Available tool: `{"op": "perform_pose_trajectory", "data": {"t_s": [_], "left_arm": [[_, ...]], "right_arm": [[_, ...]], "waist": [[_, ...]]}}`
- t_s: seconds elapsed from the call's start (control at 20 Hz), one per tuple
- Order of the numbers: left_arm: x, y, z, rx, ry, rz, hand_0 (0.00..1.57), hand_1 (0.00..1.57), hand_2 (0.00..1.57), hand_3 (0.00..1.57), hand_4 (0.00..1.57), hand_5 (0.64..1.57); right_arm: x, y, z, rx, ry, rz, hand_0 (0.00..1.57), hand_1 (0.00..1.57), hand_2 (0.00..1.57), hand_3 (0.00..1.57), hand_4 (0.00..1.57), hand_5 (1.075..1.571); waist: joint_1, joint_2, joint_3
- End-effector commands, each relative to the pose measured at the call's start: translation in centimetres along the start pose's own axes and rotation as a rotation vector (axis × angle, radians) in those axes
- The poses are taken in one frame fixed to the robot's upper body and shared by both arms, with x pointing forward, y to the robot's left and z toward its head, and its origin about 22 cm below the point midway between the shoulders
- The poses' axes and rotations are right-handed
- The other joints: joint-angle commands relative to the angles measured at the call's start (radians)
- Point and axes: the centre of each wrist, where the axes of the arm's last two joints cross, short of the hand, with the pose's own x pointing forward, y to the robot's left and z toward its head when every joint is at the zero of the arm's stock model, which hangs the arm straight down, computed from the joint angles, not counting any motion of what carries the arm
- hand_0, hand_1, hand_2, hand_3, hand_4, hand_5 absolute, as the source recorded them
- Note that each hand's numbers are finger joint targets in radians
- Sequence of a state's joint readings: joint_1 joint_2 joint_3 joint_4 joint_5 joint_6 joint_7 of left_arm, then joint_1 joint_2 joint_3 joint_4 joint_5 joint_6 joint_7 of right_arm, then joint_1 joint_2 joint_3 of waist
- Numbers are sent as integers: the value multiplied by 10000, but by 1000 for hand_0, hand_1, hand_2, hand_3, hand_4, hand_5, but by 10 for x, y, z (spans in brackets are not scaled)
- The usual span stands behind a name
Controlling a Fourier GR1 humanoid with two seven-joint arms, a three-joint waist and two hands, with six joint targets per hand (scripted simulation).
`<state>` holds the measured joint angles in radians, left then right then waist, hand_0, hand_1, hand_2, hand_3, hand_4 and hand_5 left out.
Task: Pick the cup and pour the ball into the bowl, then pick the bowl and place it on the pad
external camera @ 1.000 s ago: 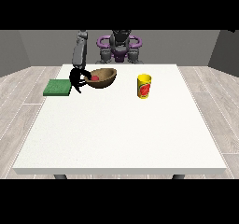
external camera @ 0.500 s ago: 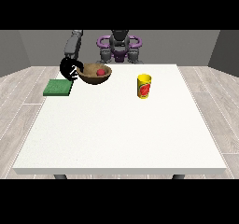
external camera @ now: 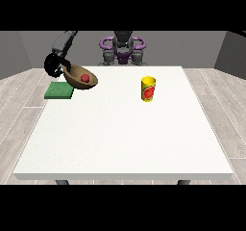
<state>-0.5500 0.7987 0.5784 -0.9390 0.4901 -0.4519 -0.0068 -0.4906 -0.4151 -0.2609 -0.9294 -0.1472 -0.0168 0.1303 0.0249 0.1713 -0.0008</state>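
Step in hand: carrying the bowl (external camera: 80, 77) to the pad (external camera: 59, 90). The ball (external camera: 85, 78) already sits inside the bowl, so the pour looks done; judged from that, you're on the last leg.

Bowl: brown, lifted off the table (external camera: 125, 129) and tilted, its far rim raised toward the hand. It hangs over the table just right of the pad, overlapping the pad's far right corner in this view.

Ball: red, resting low in the bowl's hollow.

Pad: green, flat, at the table's far corner on the view's left.

Cup (external camera: 148, 89): yellow with a red mark, upright, well apart from the bowl, toward the view's right. Nothing touches it.

Hand at the view's left (external camera: 54, 64): black, curled over the bowl's upper-left rim and holding it up. How wide the fingers sit you can't make out beyond that.

Other hand: the one belonging at the view's right isn't visible over the table; can't tell its state.

How to do it well: level the bowl before you lower, or the ball may roll toward the low rim. Shift it further left so the base centres over the pad, not its edge. Come down straight, set it flat, then let go.

Risk: releasing while tilted could tip the bowl off the pad's side.
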Motion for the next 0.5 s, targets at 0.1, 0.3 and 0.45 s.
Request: {"op": "perform_pose_trajectory", "data": {"t_s": [0.1,0.3,0.45], "left_arm": [[8,2,-1,63,-768,-245,0,0,0,0,700,1557],[30,-18,-14,-62,-1944,-439,0,0,0,0,684,1558],[49,-17,-10,-120,-2728,-366,0,0,0,0,672,1561]], "right_arm": [[28,-49,-8,-483,-819,192,1571,1571,1571,1571,996,1571],[42,-73,-15,-700,-2012,-689,1571,1571,1571,1193,990,1570],[33,-118,-6,-1234,-2639,-976,1571,1571,1571,180,982,1570]], "waist": [[184,865,14],[316,2161,30],[497,2884,48]]}}
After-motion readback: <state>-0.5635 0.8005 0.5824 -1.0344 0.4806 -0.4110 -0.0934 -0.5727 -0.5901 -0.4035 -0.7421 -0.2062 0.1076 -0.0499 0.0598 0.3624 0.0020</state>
